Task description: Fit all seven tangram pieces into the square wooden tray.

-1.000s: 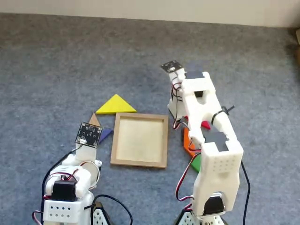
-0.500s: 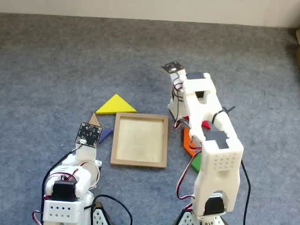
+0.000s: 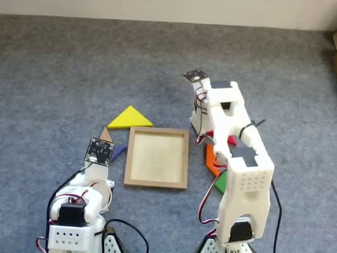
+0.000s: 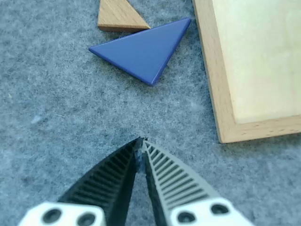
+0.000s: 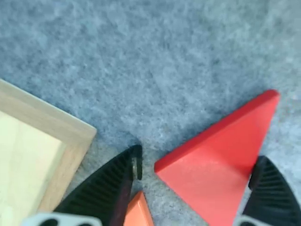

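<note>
The square wooden tray (image 3: 129, 158) lies mid-table with nothing in it. A yellow triangle (image 3: 130, 118), a wooden triangle (image 3: 106, 134) and a blue triangle (image 3: 119, 151) lie at its left. Red (image 3: 230, 140), orange (image 3: 210, 158) and green (image 3: 221, 183) pieces lie at its right, partly under the right arm. My right gripper (image 5: 197, 172) is open low over the carpet, its fingers either side of the red triangle (image 5: 221, 174), near the tray's corner (image 5: 56, 125) and the orange piece (image 5: 141, 209). My left gripper (image 4: 141, 141) is shut and holds nothing, short of the blue triangle (image 4: 143, 52) and beside the tray's rim (image 4: 221, 94).
Grey carpet covers the table, with wide free room behind and to the left of the pieces. The wooden triangle (image 4: 120, 16) lies just beyond the blue one. Both arm bases stand at the near edge.
The right arm has shifted very slightly to the right. The left arm and all pieces have stayed where they were.
</note>
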Motion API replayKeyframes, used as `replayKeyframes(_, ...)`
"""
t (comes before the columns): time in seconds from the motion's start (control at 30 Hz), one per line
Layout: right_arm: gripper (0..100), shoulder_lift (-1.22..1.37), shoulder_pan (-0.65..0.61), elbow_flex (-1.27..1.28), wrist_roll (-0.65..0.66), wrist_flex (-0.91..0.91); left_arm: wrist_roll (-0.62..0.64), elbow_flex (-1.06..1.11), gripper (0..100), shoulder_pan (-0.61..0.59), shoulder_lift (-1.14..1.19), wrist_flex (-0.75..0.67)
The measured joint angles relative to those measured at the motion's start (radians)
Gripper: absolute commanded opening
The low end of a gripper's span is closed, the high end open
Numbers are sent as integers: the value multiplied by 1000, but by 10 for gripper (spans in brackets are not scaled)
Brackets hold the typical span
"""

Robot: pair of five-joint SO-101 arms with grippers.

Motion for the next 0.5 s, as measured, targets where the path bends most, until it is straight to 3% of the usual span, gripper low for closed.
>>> replayKeyframes(0.5, 339, 2, 31, -3, 20, 49, 0, 0, 5, 0, 0, 0)
